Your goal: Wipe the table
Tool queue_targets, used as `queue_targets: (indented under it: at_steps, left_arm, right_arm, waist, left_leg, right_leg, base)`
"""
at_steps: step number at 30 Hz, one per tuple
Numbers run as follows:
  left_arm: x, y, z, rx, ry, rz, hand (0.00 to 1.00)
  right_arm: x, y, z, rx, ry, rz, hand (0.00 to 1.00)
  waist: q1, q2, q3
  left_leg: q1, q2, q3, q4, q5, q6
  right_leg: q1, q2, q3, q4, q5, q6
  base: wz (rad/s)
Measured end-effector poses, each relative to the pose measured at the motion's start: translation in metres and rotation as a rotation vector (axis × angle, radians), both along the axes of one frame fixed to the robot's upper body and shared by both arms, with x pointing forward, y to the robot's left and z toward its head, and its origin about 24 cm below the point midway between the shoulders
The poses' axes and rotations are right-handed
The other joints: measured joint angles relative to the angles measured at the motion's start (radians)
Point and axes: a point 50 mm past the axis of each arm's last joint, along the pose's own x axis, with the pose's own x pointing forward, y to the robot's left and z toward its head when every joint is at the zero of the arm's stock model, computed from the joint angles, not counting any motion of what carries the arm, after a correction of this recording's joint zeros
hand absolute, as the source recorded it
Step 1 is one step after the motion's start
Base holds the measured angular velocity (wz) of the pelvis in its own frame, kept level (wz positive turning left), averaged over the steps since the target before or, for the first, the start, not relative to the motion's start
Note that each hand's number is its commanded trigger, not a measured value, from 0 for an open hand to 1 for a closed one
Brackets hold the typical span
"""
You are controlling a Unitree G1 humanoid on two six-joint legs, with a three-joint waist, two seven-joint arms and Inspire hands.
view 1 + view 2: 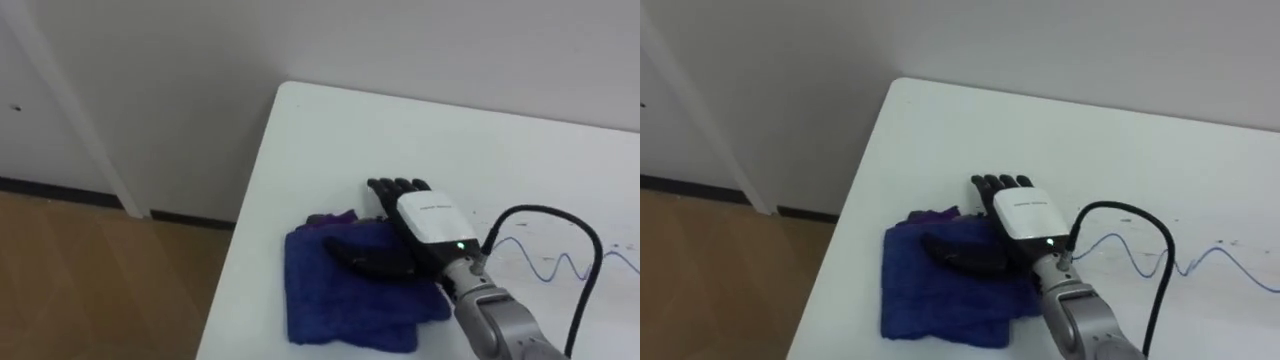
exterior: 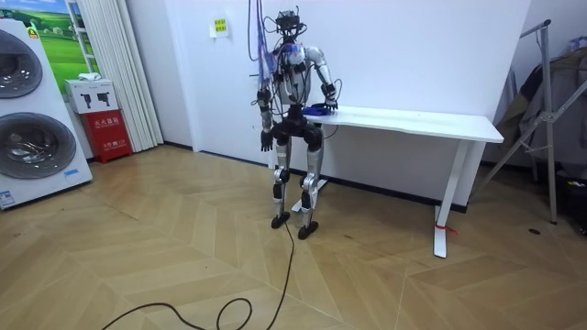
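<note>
A folded blue cloth (image 1: 320,290) lies near the left edge of the white table (image 1: 400,130). My right hand (image 1: 425,218) rests flat on the cloth's right part, open, fingers straight and reaching past its far edge onto the tabletop, thumb spread over the fabric. A wavy blue pen line (image 1: 560,265) runs across the table to the right of the hand. In the room view I stand at the table's end on the room view's left, with my right hand (image 2: 326,103) on the table and my left hand (image 2: 266,140) hanging by my side.
The table's far-left corner (image 1: 285,88) meets a white wall. Wooden floor (image 1: 90,270) lies beyond the left edge. In the room view, washing machines (image 2: 32,119) and a red box (image 2: 108,135) stand at the left, a metal rack (image 2: 550,119) at the right.
</note>
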Motion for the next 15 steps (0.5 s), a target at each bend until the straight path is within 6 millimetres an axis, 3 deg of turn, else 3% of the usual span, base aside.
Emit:
queue_targets:
  at_steps: [2,6,9,15]
  left_arm:
    - [0.001,0.0,0.0,-0.001,-0.008,-0.003,0.0]
    - [0.004,0.0,0.001,0.005,-0.025,-0.014,0.0]
    - [0.003,-0.002,0.0,0.003,-0.019,-0.028,0.0]
    - [-0.002,-0.002,-0.002,-0.006,0.003,-0.016,0.0]
  right_arm:
    - [-0.002,0.0,-0.001,0.002,0.004,0.001,0.0]
    - [-0.005,0.001,-0.002,0.013,-0.011,0.008,0.0]
    - [-0.006,0.002,-0.001,0.008,-0.03,0.023,0.0]
    - [-0.017,0.006,0.009,0.042,-0.132,0.064,0.0]
  waist:
    - [-0.003,-0.006,-0.0039]
    - [-0.009,-0.008,-0.0039]
    - [-0.017,-0.001,0.0009]
    - [-0.019,0.012,0.0028]
  left_leg:
    - [0.002,-0.001,0.002,0.0,0.0,0.0]
    - [0.009,-0.001,0.002,0.0,-0.001,0.002]
    - [0.01,0.0,-0.001,-0.007,-0.003,0.006]
    - [0.001,-0.001,0.0,-0.006,-0.003,0.006]
  right_leg:
    - [0.0,-0.002,0.001,0.0,0.0,0.0]
    - [0.006,-0.002,0.002,0.005,0.0,0.0]
    - [0.005,0.0,-0.005,0.017,0.0,0.0]
    - [-0.002,0.0,-0.023,0.017,0.0,-0.001]
  base:
    - [-0.09]
    - [-0.03]
    - [0.0]
    - [0.01]
